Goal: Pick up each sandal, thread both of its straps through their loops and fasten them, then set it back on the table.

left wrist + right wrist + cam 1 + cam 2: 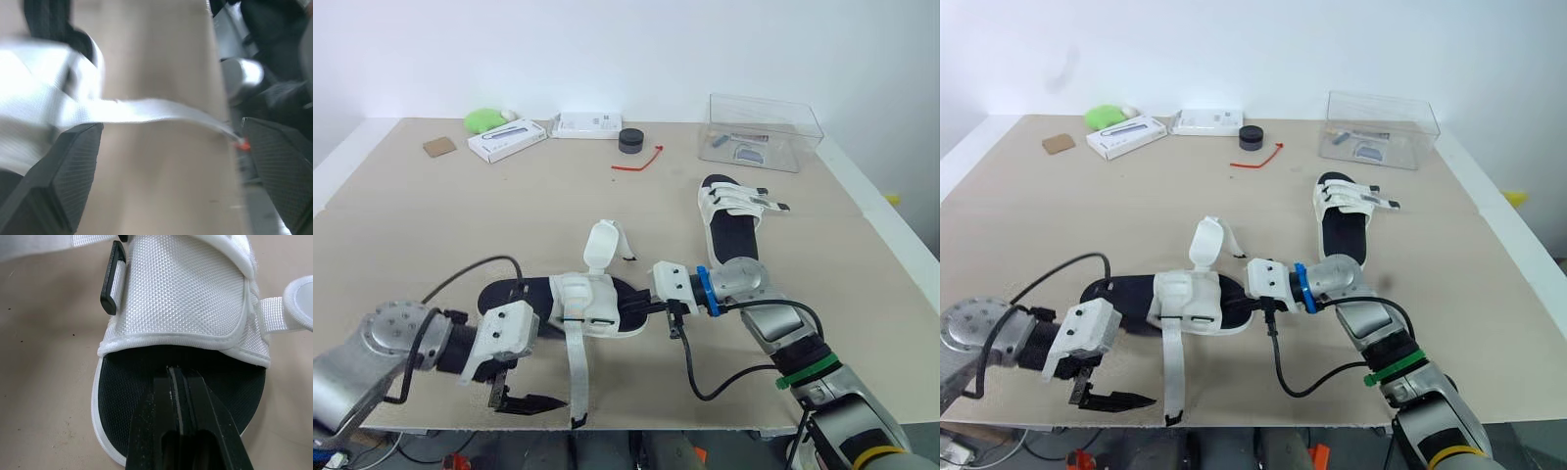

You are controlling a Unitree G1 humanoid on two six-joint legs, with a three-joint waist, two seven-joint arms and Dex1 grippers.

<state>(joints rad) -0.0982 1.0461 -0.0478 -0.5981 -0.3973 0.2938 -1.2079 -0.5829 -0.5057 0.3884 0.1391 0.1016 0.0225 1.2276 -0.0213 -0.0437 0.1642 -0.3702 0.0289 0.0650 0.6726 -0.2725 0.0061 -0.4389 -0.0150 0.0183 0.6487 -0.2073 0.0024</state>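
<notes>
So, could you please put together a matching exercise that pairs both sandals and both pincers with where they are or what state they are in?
Column one:
1. near sandal
2. far sandal
3. left pincer
4. right pincer

Column two:
A. shut, tips over a black footbed
B. open around a white strap
C. one strap standing up, another trailing to the table front edge
D. lying in front of the clear box, straps laid across it

Pairs: 1-C, 2-D, 3-B, 4-A
</notes>
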